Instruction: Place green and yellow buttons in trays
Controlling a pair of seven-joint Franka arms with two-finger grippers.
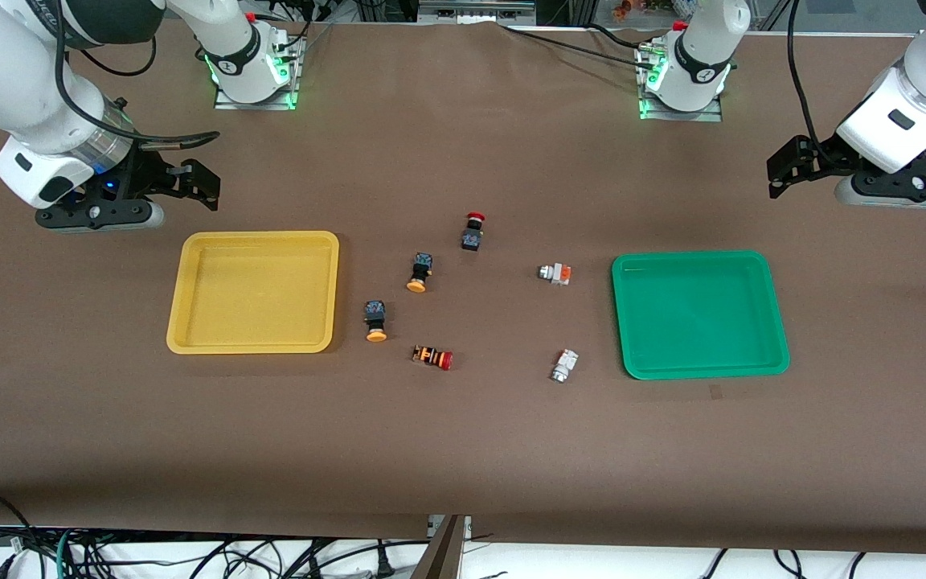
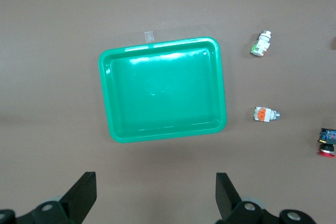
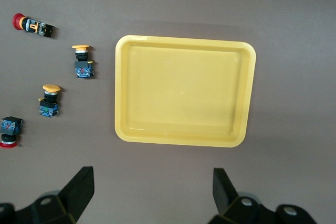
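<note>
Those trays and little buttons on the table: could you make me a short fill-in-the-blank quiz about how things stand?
1. The yellow tray and the green tray are both ____.
2. The number of red-capped switches on the table is ____.
3. The two yellow-capped buttons lie nearest the ____ tray.
4. The left gripper and the right gripper both have their fingers ____.

Missing words: empty; two; yellow; open
</note>
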